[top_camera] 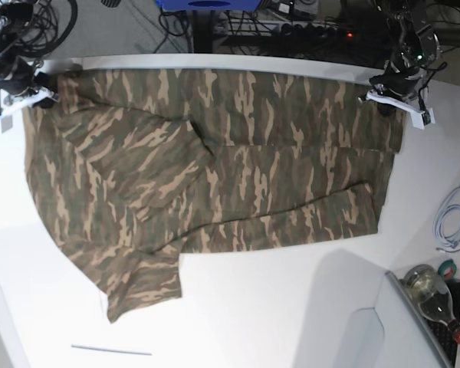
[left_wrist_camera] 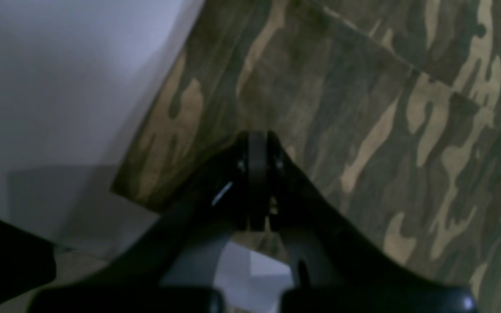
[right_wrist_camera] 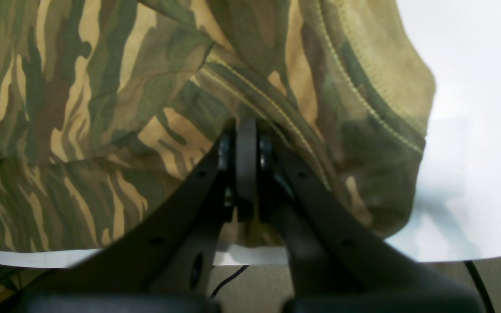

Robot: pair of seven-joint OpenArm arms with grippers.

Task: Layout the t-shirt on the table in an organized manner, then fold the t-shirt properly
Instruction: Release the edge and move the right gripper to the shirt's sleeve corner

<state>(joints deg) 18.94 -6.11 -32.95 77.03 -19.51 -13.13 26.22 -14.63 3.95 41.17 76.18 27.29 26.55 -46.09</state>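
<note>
The camouflage t-shirt point(top_camera: 215, 176) lies spread across the white table point(top_camera: 291, 307), one sleeve point(top_camera: 142, 284) reaching toward the near side. My left gripper point(top_camera: 389, 93) sits at the shirt's far right corner. In the left wrist view the left gripper point(left_wrist_camera: 257, 141) is shut on the t-shirt point(left_wrist_camera: 363, 108) close to its straight edge, with the table point(left_wrist_camera: 59, 65) beyond. My right gripper point(top_camera: 37, 86) is at the far left corner. The right wrist view shows the right gripper point(right_wrist_camera: 246, 128) shut on a stitched fold of the t-shirt point(right_wrist_camera: 81, 108), near the edge of the table point(right_wrist_camera: 472, 130).
Cables and equipment crowd the space behind the table's far edge. A coiled white cable point(top_camera: 452, 222) lies at the right. A bin with a bottle point(top_camera: 429, 291) stands at the near right corner. A thin pale strip point(top_camera: 111, 350) rests near the front left.
</note>
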